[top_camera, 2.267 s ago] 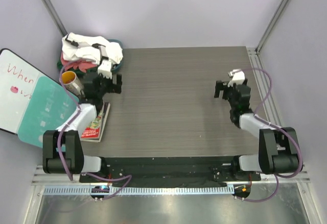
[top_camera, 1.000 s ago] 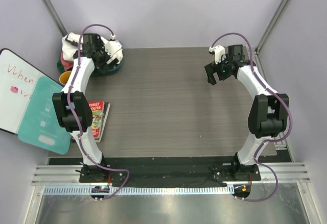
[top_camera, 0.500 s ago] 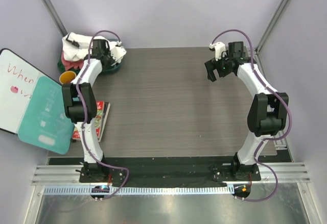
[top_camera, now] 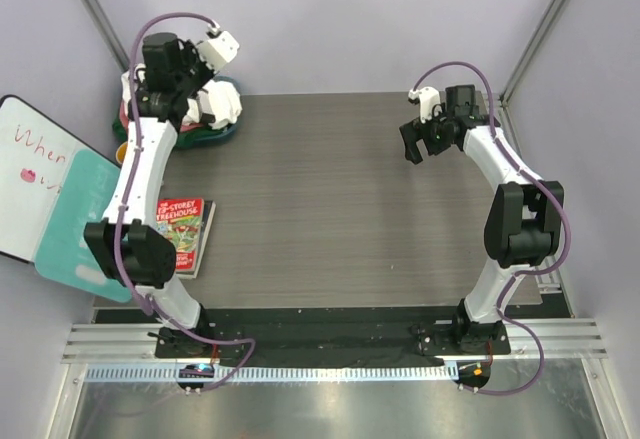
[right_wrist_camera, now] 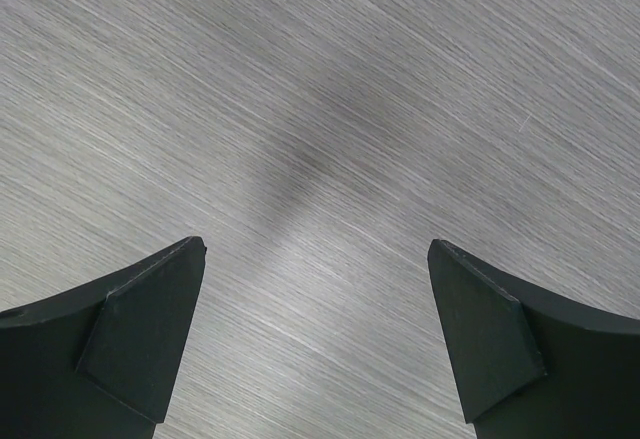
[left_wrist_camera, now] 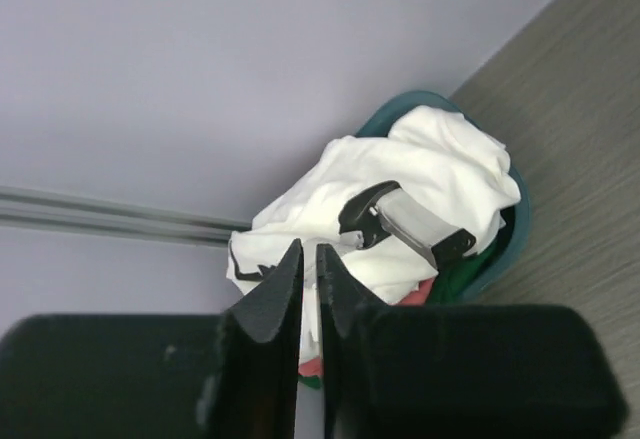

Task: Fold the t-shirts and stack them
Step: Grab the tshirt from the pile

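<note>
Found the jaws of the left gripper pressed to a thin slit, raised above the laundry, with no cloth seen between the pads. Could not rule out a thread-thin nip at the very tips. Found the jaws of the right gripper spread wide, empty, hanging over bare wood grain toward the far right.

Judged the task barely begun. Saw the table with nothing spread, folded or stacked on it, so all three garments left to lift out, flatten, fold and pile.

Located the t-shirts heaped in the teal basin at the far-left corner, hard against the wall. Made out the white t-shirt crumpled on top, spilling over the rim. Below it glimpsed the salmon-pink one and a sliver of the dark green one. Noted a grey-and-black patch on the white cloth.

Reckoned the middle of the table the best working room. Marked tight spots at the walls behind the basin, and a book at the left edge.
</note>
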`<state>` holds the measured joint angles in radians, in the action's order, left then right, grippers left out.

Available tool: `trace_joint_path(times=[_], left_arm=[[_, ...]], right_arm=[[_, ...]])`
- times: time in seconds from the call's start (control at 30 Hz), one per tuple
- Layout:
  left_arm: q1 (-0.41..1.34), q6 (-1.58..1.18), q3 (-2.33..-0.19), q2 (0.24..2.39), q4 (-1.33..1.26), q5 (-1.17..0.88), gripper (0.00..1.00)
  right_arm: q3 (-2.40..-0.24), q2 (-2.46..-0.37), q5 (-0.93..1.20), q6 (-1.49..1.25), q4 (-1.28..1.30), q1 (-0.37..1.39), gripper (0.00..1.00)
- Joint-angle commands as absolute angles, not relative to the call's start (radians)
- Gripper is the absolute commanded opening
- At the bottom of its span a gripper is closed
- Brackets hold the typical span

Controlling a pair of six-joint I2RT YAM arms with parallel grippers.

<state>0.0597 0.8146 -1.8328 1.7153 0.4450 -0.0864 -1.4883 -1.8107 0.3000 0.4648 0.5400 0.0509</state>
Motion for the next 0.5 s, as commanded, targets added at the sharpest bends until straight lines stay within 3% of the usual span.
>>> trace_joint_path(times=[0.0, 0.03, 0.2, 0.33, 0.47], left_arm=[[0.046, 0.868, -1.835, 1.77, 0.58, -0.085, 0.75], [0.04, 0.885, -1.816, 1.79, 0.59, -0.077, 0.98], [-0.032, 0.968, -1.848, 1.978, 0.661, -0.171, 1.0], [-0.064, 0.953, -2.264, 2.206, 0.896, -0.234, 1.0], [-0.084, 0.959, -2.441, 2.322, 0.884, -0.224, 1.0]], right_arm=[[-1.476, -1.747, 0.33, 0.459, 0.517, 0.06, 0.99], [-1.473, -1.744, 0.331, 0.459, 0.512, 0.063, 0.99], [-1.46, -1.73, 0.327, 0.466, 0.5, 0.069, 0.99], [-1.445, -1.712, 0.318, 0.476, 0.495, 0.069, 0.99], [-1.425, -1.697, 0.311, 0.472, 0.492, 0.069, 0.99]])
